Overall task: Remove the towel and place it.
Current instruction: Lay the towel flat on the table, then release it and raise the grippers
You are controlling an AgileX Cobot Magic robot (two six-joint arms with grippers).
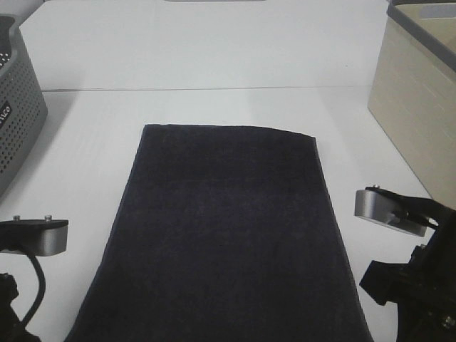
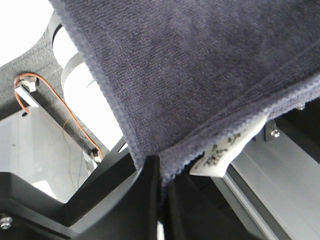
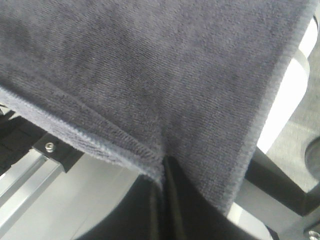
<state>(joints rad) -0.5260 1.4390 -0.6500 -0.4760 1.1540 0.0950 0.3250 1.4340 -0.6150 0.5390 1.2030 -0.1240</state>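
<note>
The towel (image 1: 228,228) is a large navy-black terry cloth. It lies spread flat and lengthwise on the white table (image 1: 214,107), its far edge mid-table and its near end running off the bottom of the exterior view. In the left wrist view my left gripper (image 2: 160,172) is shut on a near corner of the towel (image 2: 200,65), beside a white label (image 2: 225,152). In the right wrist view my right gripper (image 3: 162,170) is shut on the hemmed edge of the towel (image 3: 150,65) at its other near corner. Both near corners hang lifted past the table's edge.
A grey perforated basket (image 1: 18,107) stands at the far left. A beige bin (image 1: 420,107) stands at the far right. My left arm (image 1: 35,235) and right arm (image 1: 399,214) flank the towel's near end. Metal frame rails show below the towel in both wrist views.
</note>
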